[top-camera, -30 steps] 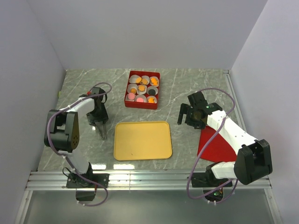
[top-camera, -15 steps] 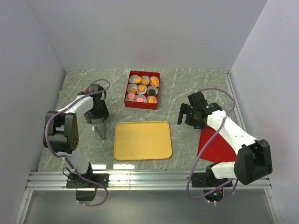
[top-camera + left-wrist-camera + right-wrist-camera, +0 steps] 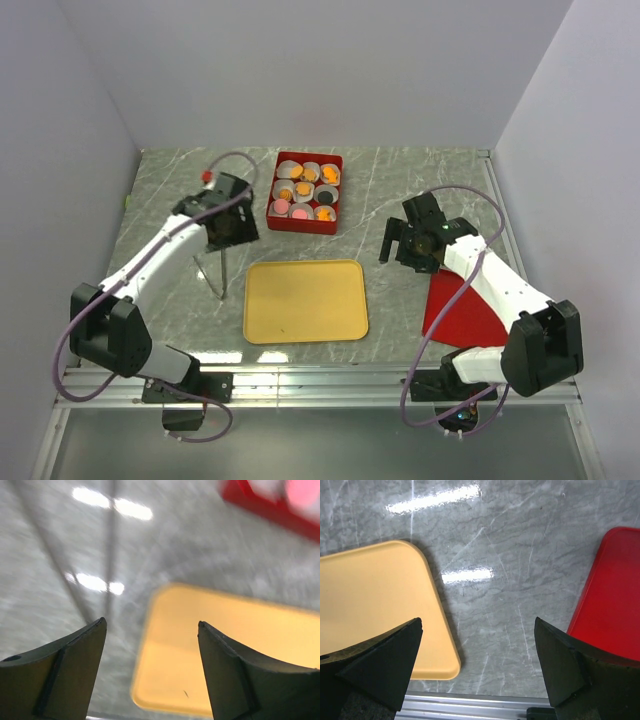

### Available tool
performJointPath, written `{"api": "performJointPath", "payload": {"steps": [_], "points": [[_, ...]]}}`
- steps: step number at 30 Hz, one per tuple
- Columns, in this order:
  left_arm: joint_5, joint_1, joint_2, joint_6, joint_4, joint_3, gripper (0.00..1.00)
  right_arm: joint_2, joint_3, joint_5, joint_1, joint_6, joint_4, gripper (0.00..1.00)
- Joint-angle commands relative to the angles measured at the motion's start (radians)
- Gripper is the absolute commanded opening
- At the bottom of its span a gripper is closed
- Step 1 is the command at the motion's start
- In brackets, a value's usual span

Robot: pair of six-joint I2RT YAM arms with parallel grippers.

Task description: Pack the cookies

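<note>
Moved: your left arm (image 3: 165, 250) has swung up the table since the earlier view. Its wrist now sits near the left side of the red box (image 3: 275, 215), where before it hung beside the left edge of the yellow tray (image 3: 305, 300). Your right arm (image 3: 490, 280) stands as it did.
Left gripper (image 3: 150, 624): fingers spread wide, nothing between them. Its wrist view is blurred; you see the tray's near-left corner under the gap and the red box at top right.
Right gripper (image 3: 477, 622): fingers spread wide, holding nothing, above bare grey marble table (image 3: 510, 555) between the tray and the red lid (image 3: 615, 595).
Red box: at the back of the table, beyond the tray, uncovered. It holds nine white paper cups (image 3: 311, 168) in three rows of three.
Cookies (image 3: 303, 189): in the cups inside the red box. You can make out orange pieces, pink rounds in the near row and one black round at middle right; finer shapes are too small to tell.
Yellow tray: flat at table centre, one small dark speck on it.
Red lid: flat on the table, right of the tray, partly under your right arm.
</note>
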State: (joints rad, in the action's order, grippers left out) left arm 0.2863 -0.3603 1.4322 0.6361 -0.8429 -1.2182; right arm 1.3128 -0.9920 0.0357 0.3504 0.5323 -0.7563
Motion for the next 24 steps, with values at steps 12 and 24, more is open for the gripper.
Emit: {"api": "performJointPath", "payload": {"steps": [12, 24], "points": [[-0.027, -0.292, -0.102, 0.3, 0.008, 0.305, 0.74, -0.107, 0.029, 0.006, -0.004, 0.014, -0.017, 0.99], [-0.029, -0.292, -0.13, 0.303, 0.024, 0.329, 0.75, -0.138, 0.055, 0.016, -0.004, 0.02, -0.021, 0.99]]}}
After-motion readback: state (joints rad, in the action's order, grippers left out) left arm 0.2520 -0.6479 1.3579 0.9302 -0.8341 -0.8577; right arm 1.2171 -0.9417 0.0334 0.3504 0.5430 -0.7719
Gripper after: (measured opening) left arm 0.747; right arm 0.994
